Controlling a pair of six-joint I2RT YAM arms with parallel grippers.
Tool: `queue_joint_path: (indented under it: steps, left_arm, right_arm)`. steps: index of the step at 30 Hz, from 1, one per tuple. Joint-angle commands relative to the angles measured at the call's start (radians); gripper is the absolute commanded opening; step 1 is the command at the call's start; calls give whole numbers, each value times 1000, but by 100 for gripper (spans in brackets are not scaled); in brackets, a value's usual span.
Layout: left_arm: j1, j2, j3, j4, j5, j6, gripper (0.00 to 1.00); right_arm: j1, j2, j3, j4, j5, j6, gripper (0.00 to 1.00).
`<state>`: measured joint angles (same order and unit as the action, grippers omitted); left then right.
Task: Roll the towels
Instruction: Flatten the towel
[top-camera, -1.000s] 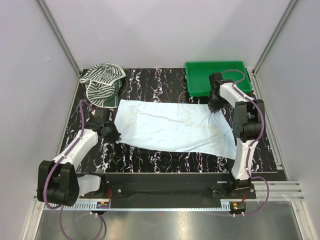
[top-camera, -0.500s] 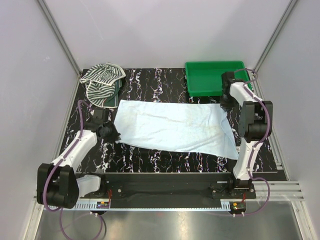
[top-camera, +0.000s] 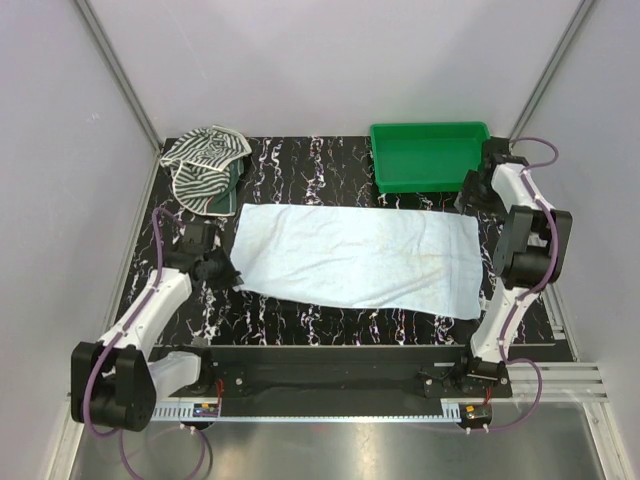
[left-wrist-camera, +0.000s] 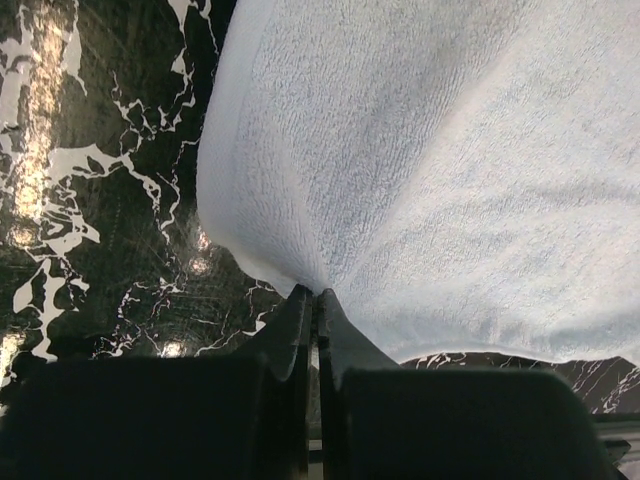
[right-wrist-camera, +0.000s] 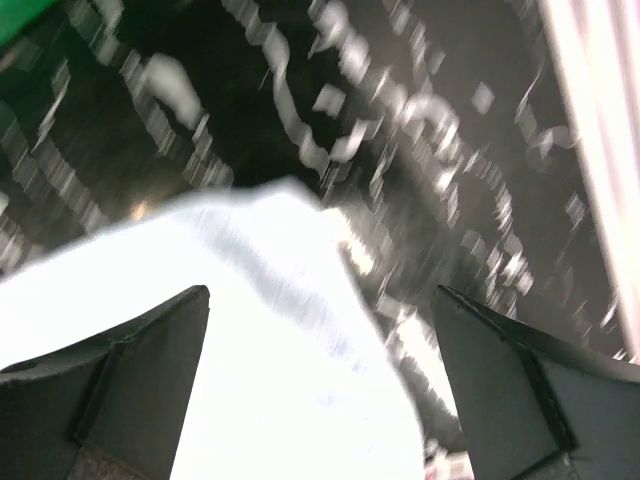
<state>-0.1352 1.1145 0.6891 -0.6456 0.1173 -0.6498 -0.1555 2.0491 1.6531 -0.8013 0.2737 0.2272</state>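
Note:
The pale blue towel (top-camera: 350, 255) lies spread out flat across the middle of the black marbled mat. My left gripper (top-camera: 226, 271) is at its near left corner and is shut on that corner. In the left wrist view the cloth (left-wrist-camera: 450, 150) fans out from the closed left gripper (left-wrist-camera: 312, 293). My right gripper (top-camera: 468, 198) hovers by the towel's far right corner, open. In the blurred right wrist view the towel corner (right-wrist-camera: 250, 330) lies loose below the wide-apart right gripper (right-wrist-camera: 320, 295). The striped towel (top-camera: 205, 165) sits crumpled at the back left.
A green tray (top-camera: 430, 155) stands at the back right, just behind the right gripper. Grey walls close in on both sides. The mat's right edge and a metal rail (top-camera: 540, 270) run close to the right arm.
The right gripper drew the towel's far right corner out to the right, then opened and let it go. The towel now lies flat. The left gripper kept its hold.

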Motion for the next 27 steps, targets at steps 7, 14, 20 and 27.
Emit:
queue_joint_path:
  steps: [7,14,20,27]
  left_arm:
    - [5,-134,-120,111,57,-77,0]
    - [5,-113,-146,169,99,-53,0]
    - [5,-56,-91,184,173,-4,0]
    - [8,22,-39,187,222,36,0]
  right_arm:
    - [13,-539,-418,45,-336,247,100]
    - [-128,-688,-685,36,-371,331,97]
    - [-209,-800,-834,27,-344,422,93]
    - [-286,-785,-880,20,-375,454,79]
